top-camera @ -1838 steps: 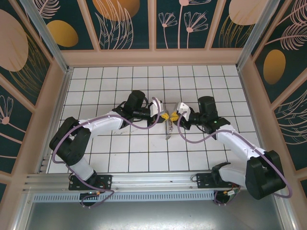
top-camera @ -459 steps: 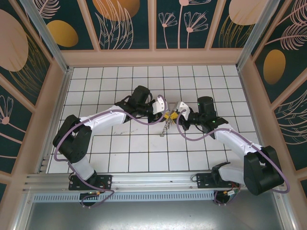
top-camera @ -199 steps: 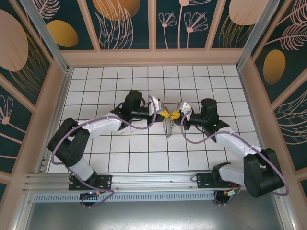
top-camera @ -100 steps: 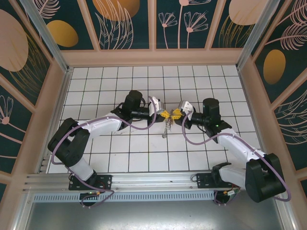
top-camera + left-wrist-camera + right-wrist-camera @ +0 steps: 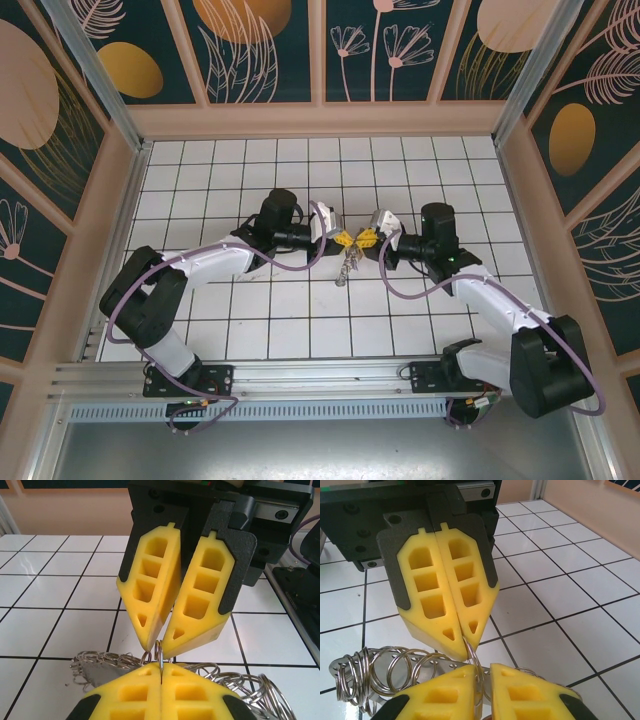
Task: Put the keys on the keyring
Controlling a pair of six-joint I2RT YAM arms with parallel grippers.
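The keyring (image 5: 345, 268) is a silver bunch of several split rings (image 5: 102, 660) on a flat perforated strip (image 5: 380, 672), and it hangs just above the tiles between both arms. My left gripper (image 5: 342, 239) (image 5: 161, 666) is shut on one thin loop (image 5: 159, 652) of it. Tip to tip against it, my right gripper (image 5: 366, 238) (image 5: 484, 672) has its jaws a narrow gap apart. That same loop (image 5: 472, 656) runs through the gap along one pad without being pinched. The keys are hidden.
A white tiled floor (image 5: 290, 310) is boxed in by low tan walls (image 5: 320, 120) at the back and both sides. The arms' bases and a metal rail (image 5: 320, 375) run along the near edge.
The right gripper's jaws widened a little and then narrowed again around the loop. The hanging bunch swung slightly under the fingertips. The left gripper kept its pinch.
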